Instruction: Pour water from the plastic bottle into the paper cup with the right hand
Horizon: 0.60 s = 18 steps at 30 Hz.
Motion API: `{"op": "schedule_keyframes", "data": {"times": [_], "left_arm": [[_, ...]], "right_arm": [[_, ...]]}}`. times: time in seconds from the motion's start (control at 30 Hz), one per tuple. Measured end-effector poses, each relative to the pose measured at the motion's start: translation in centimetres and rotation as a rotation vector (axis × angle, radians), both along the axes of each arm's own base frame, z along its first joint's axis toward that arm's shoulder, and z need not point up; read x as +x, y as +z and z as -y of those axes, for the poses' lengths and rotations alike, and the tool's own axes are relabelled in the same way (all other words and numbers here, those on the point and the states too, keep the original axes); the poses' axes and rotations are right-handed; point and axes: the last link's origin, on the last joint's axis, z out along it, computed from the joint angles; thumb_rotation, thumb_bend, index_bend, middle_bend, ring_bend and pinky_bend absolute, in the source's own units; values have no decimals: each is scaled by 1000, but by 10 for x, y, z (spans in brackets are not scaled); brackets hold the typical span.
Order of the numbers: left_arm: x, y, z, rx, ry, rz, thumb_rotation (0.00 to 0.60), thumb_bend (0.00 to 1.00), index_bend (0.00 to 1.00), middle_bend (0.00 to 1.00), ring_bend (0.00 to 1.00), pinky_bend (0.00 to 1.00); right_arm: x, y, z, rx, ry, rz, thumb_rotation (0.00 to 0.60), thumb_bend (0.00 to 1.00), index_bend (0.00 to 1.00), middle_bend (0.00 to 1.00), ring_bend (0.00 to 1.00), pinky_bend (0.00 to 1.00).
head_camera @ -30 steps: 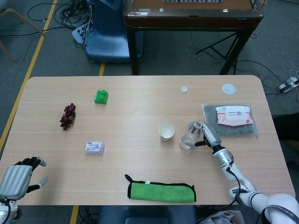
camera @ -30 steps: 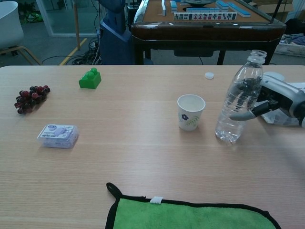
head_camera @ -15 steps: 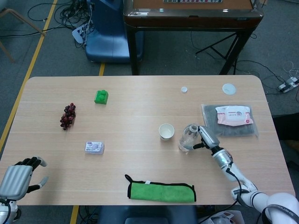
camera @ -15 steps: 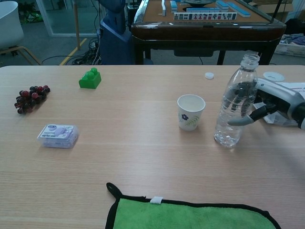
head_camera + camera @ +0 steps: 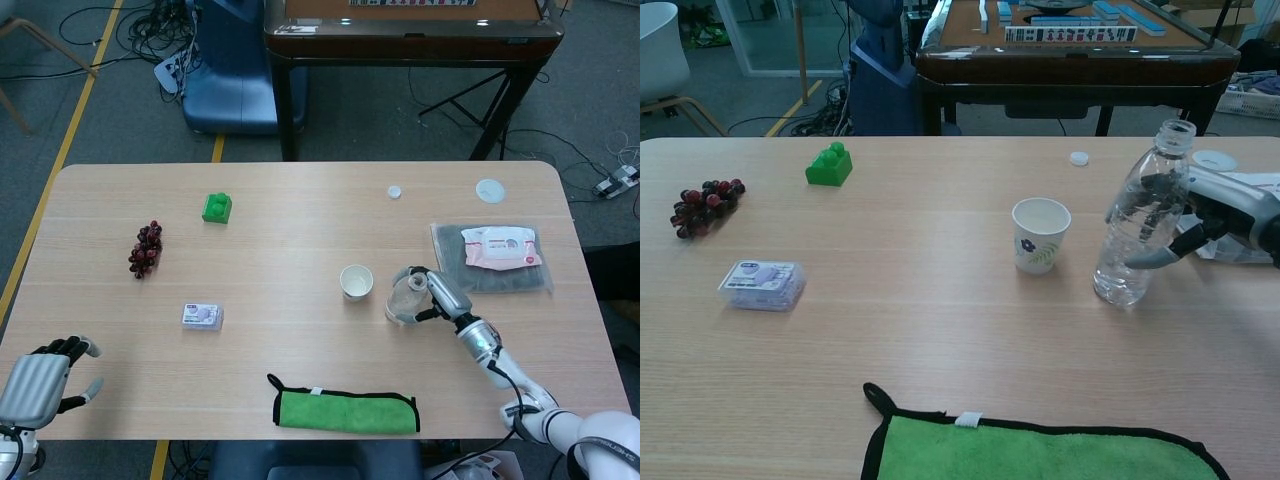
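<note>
my right robot hand (image 5: 1215, 215): arm reaching in from the lower right, fingers wrapped around the clear plastic water bottle (image 5: 1137, 227) | my left robot hand (image 5: 40, 382): held well above the near left tabletop corner, fingers loosely apart, holding nothing

No text, brand, number or sign can be read in either view. The wipes pack (image 5: 501, 247) has a pink-and-white label, but its print is too small to make out. The small box (image 5: 761, 283) carries a bluish printed top, blurred past reading. The cup (image 5: 1039, 235) shows only a leaf-and-flower motif, no letters. The bottle (image 5: 1135, 230) has no label showing. The tiles (image 5: 1070, 33) on the far table bear marks too fine to tell.
</note>
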Motion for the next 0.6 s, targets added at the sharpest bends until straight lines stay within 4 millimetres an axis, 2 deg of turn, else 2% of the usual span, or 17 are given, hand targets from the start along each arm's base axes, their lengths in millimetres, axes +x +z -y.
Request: {"op": "schedule_keyframes", "data": {"times": [0.27,0.6], "left_arm": [[0,0,0,2,0,1,600,207,448,378,386,518],[0,-1,0,1,2,-3,600,207,448,378,386,518]], "right_arm": [[3,6,-3,9,20,-13,600,2,272,189,148,331],[5,23,-10,3,47,-57,600,0,188,129,101,298]]}}
